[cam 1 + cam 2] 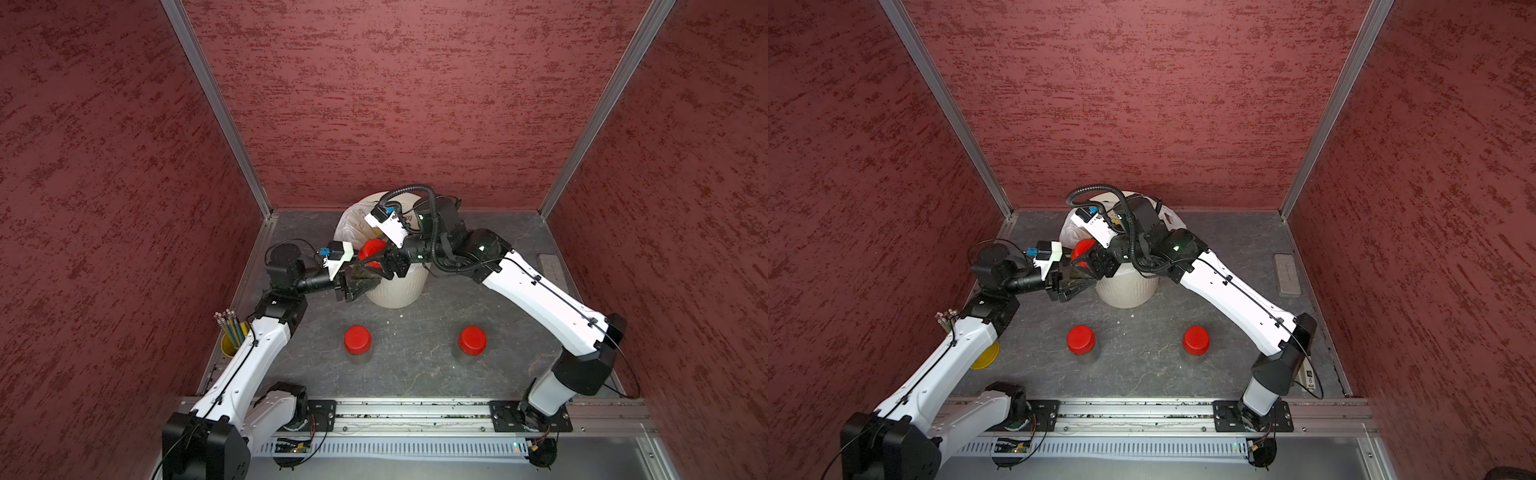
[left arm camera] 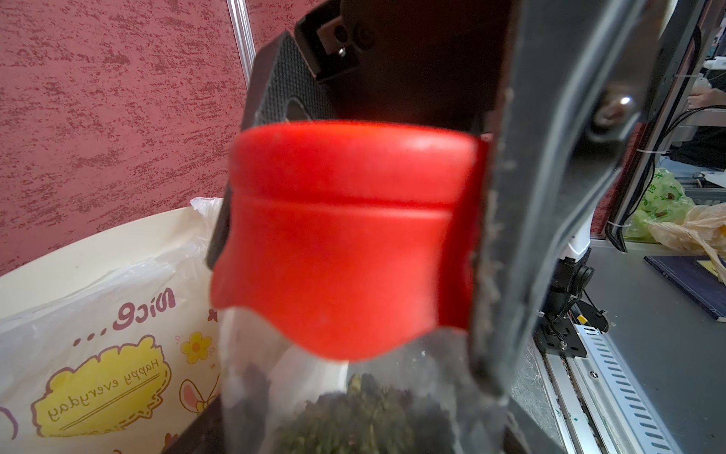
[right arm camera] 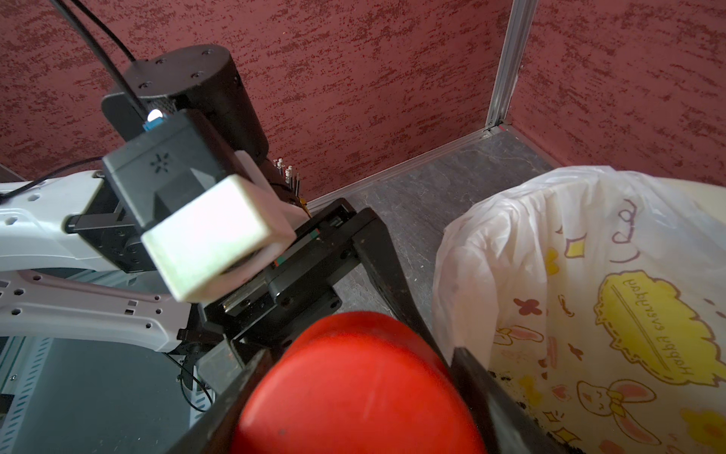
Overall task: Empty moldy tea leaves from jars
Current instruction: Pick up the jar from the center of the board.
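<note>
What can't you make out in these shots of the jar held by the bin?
- Held jar: base cut off by the left wrist view's bottom edge; left pincer and right pincer mostly cover it in both top views.
- Bin bottom: arms hide it in both top views; wrist views cut it off.
- Two standing jars: lids hide contents from above.

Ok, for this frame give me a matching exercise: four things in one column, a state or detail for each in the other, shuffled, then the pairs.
Column one
1. left gripper
2. right gripper
3. yellow cup
4. cream ribbed bin

Column two
A. lined with a printed white bag
B. closed on the red lid
C. holds pencils
D. closed on the clear jar body, tea leaves inside

Pairs: 1-D, 2-B, 3-C, 4-A
</note>
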`<state>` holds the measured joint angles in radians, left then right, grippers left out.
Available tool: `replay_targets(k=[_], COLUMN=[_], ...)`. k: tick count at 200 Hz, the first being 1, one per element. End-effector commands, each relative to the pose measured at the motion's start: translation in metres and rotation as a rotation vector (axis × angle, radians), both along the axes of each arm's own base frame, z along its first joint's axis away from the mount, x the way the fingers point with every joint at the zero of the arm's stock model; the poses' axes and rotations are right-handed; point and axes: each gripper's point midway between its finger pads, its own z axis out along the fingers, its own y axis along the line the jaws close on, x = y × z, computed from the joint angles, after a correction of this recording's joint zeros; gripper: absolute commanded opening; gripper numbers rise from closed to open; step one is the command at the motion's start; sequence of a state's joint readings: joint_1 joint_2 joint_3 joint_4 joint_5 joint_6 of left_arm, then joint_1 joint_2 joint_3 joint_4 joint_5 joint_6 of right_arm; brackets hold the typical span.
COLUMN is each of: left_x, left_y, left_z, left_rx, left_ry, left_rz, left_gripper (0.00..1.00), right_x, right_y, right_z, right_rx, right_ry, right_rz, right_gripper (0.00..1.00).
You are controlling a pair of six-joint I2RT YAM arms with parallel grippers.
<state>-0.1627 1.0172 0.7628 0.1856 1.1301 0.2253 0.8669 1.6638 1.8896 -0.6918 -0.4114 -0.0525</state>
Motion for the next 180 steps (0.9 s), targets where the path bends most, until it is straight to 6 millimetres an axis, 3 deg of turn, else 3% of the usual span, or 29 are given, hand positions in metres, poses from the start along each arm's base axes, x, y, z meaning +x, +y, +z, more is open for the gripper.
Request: replay_targets(k=[1,70,134,180], left_x=[0.001,0.002,0.003,0.003], left_y=[0.0,0.001,0.004,0.004], left_z=[-0.003,-0.004,0.0,-0.003], left_rx=[0.011,0.01,0.01,0.014], left_ry=[0.034,0.045,0.034,0.036], left_rz=[-0.01,-0.024,-0.019,-0.02], left_gripper=[0.65,0.64,0.64,0.64], right_x=[-0.008,-0.002,0.001,0.002], right_y=[-0.001,-0.007,-0.022,-0.022], right_z=[0.026,0.029,0.03,0.023], right_rx=[0.063,0.053,0.029,0.014], right_ry=[-0.054,-0.072,-0.085,-0.076], right_rz=[0.018,-0.019,-0.035,-0.021], right_gripper=[0.68,0.84,0.85,0.84])
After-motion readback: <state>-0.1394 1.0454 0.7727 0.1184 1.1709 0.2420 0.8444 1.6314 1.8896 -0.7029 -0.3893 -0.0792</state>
